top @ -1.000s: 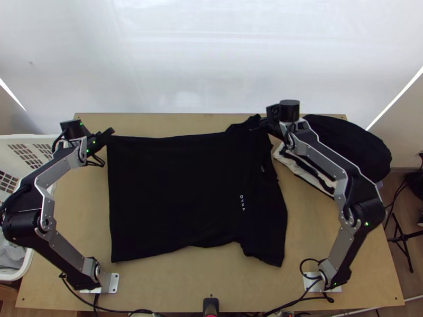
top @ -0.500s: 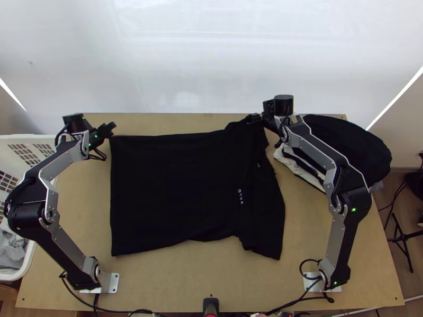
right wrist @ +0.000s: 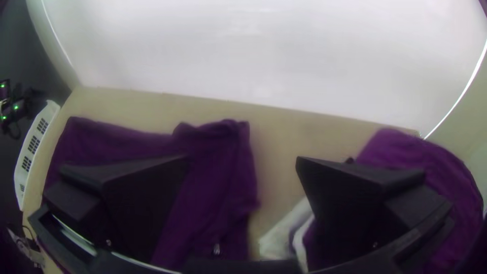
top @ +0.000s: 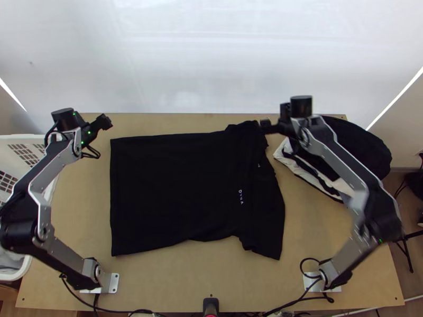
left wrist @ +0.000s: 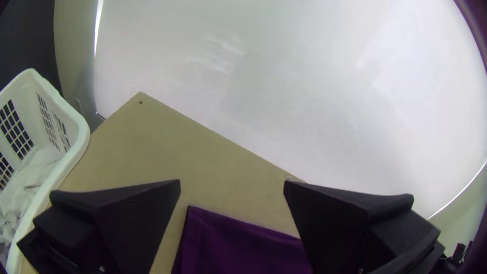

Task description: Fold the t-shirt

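Top view: black T-shirt (top: 180, 190) lies spread across the middle of the wooden table (top: 211, 269), small white lettering toward its right end, rumpled at the far right corner. Left gripper (top: 107, 121) is near the shirt's far left corner; right gripper (top: 263, 124) is at the far right corner, contact with cloth cannot be told. Left wrist view: left gripper (left wrist: 232, 182) has its fingers spread wide, nothing pinched. Right wrist view: right gripper (right wrist: 242, 162) likewise spread, nothing pinched. Heap of dark and white clothes (top: 365, 153) lies right of the shirt; white basket (top: 21, 137) stands at left, pale cloth inside.
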`<state>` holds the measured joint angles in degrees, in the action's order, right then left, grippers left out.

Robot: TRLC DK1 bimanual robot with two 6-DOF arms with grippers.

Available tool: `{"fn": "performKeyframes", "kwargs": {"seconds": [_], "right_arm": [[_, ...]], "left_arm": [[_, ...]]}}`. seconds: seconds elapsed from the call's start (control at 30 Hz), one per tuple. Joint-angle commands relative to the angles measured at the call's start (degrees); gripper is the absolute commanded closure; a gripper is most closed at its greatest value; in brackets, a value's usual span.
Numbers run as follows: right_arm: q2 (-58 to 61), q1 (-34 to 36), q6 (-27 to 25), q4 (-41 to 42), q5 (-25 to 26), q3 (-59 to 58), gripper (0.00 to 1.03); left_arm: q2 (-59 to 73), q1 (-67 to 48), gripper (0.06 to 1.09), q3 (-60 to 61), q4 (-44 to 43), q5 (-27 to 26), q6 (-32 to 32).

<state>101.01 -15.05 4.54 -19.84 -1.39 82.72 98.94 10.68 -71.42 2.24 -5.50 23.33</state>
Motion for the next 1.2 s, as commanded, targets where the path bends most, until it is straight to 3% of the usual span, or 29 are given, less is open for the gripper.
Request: {"fn": "performKeyframes", "kwargs": {"seconds": [0.0, 0.07, 0.3, 0.4, 0.5, 0.53, 0.87, 1.07, 1.17], "right_arm": [[-19.27, -1.04, 2.85, -9.43, -6.17, -16.62, 0.05], [-22.7, -1.04, 10.93, -11.37, -6.08, -20.93, 0.05], [-35.53, -1.56, 15.42, -13.91, -5.99, -36.49, 0.06], [-40.98, -1.56, 18.58, -18.22, -5.91, -41.15, 0.18], [-45.82, -1.21, 21.04, -20.77, -5.03, -45.36, 0.5], [-45.99, -1.3, 20.6, -20.77, -4.85, -46.77, 0.52], [-38.87, -1.39, 15.59, -16.9, -4.94, -49.14, 0.52], [-34.04, -2.44, 14.27, -13.65, -4.94, -47.3, 0.35], [-31.84, -2.44, 13.75, -13.48, -4.94, -46.51, 0.35]], "left_arm": [[-8.14, -0.66, 0.1, 4.88, 6.37, -0.39, -3.03], [-9.99, -0.57, 0.1, 7.26, 6.29, -0.48, -3.03], [-15.26, -2.77, 0.1, 11.39, 7.34, -0.48, -3.03], [-16.67, -4.0, 0.1, 11.39, 8.48, -0.3, -3.03], [-18.08, -4.88, 0.1, 11.3, 9.62, -0.13, -3.03], [-18.52, -5.14, 0.1, 11.3, 9.98, -0.04, -3.03], [-21.86, -7.16, 0.1, 10.86, 13.14, 1.89, -3.03], [-23.7, -7.34, 0.1, 10.42, 15.07, 2.68, -3.03], [-24.76, -7.34, 0.1, 10.86, 15.95, 2.77, -3.12]]}}
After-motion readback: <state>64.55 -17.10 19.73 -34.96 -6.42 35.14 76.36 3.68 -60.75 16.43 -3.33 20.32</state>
